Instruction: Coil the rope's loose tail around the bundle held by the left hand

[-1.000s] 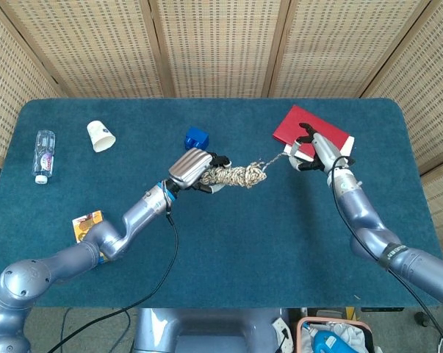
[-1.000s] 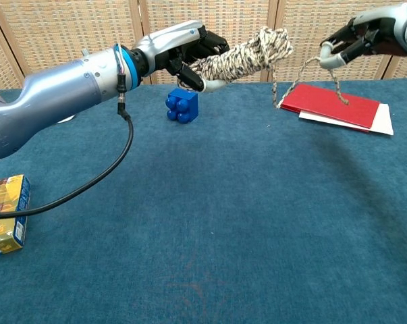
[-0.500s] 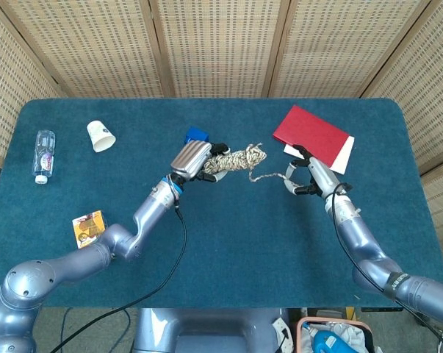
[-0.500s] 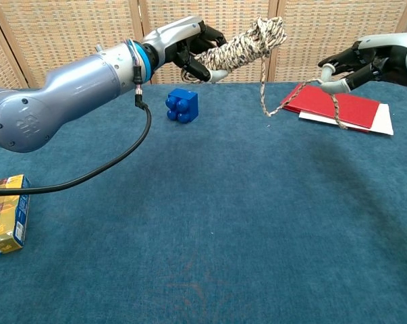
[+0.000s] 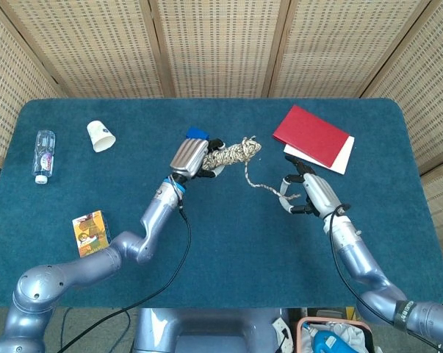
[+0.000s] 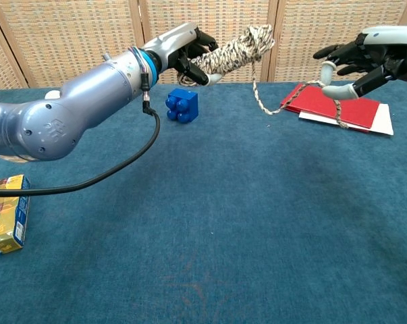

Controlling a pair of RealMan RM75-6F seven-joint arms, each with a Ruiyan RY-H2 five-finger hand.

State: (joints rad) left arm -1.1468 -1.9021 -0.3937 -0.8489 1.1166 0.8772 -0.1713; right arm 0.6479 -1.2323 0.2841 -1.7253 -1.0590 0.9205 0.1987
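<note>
Since the earlier frames you have swung your right hand (image 5: 302, 195) from over the red book (image 5: 309, 134) down toward 6 o'clock and nearer the middle of the worktop (image 5: 228, 250), and your left hand (image 5: 192, 157) has carried the bundle (image 5: 232, 153) up toward 12 o'clock, so the blue block (image 6: 182, 105) now sits just behind it in the head view. Your left fingers (image 6: 192, 55) are wrapped round the near end of the bundle, which sticks out toward 3 o'clock and is held above the worktop. From its far end the tail (image 5: 259, 182) drops and runs toward 4 o'clock to your right hand. There the tail lies across a pale fingertip (image 6: 327, 68), with a short end hanging below the hand; the other right fingers are spread apart, and you cannot tell from either view whether the thumb actually pinches the tail or it only drapes over the finger. The red book lies on a white sheet (image 5: 343, 155) at 2 o'clock. A paper cup (image 5: 101, 135) lies on its side at 10 o'clock, a bottle (image 5: 43, 155) near the 9 o'clock edge, and a small yellow box (image 5: 88, 227) at 8 o'clock, beside your left arm.
</note>
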